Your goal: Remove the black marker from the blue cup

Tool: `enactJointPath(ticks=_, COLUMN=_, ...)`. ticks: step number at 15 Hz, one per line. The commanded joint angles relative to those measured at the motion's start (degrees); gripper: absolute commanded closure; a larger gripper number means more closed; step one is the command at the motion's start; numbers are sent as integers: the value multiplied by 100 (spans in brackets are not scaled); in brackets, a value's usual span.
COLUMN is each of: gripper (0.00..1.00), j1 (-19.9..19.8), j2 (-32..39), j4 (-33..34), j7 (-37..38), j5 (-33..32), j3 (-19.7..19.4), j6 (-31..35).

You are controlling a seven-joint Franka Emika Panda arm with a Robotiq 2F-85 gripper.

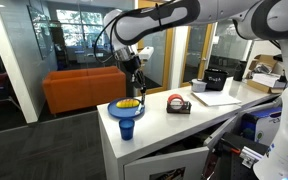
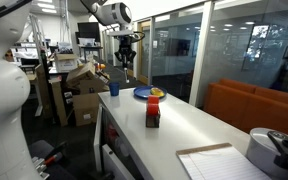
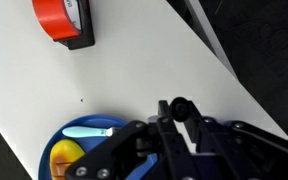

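My gripper [image 1: 135, 76] hangs above the white table, over the far side of the blue dish, and is shut on the black marker [image 1: 138, 88], which points down from the fingers. In the wrist view the marker's round black end [image 3: 181, 106] sits between the two fingers [image 3: 179, 112]. The small dark blue cup [image 1: 126, 127] stands at the table's end, clear of the gripper, and also shows in an exterior view [image 2: 114, 88]. The marker is outside the cup and well above it. The cup does not show in the wrist view.
A blue dish [image 1: 117, 110] with a yellow thing stands next to the cup; its rim also shows in the wrist view [image 3: 54, 140]. A black-and-red tape dispenser [image 1: 178, 103] [image 3: 64, 20] sits mid-table. Papers [image 1: 216, 97] and a black object lie further along.
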Motion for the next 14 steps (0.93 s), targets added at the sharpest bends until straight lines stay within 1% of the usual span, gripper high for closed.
enactJointPath(ticks=1, gripper=95, j1=-194, j2=-23, j4=-348, j7=471, j5=419, j3=-9, j6=426)
enactJointPath(ticks=5, gripper=95, j1=-276, j2=-69, j4=-824, j7=1009, j5=719, j3=-72, j6=1185)
enactJointPath(ticks=10, gripper=95, j1=-290, j2=-308, j4=-1220, j7=1534, j5=753, j3=-204, j6=1663)
enactJointPath(ticks=14, gripper=95, j1=-272, j2=-820, j4=-1735, j7=2502, j5=690, j3=-406, j6=2035)
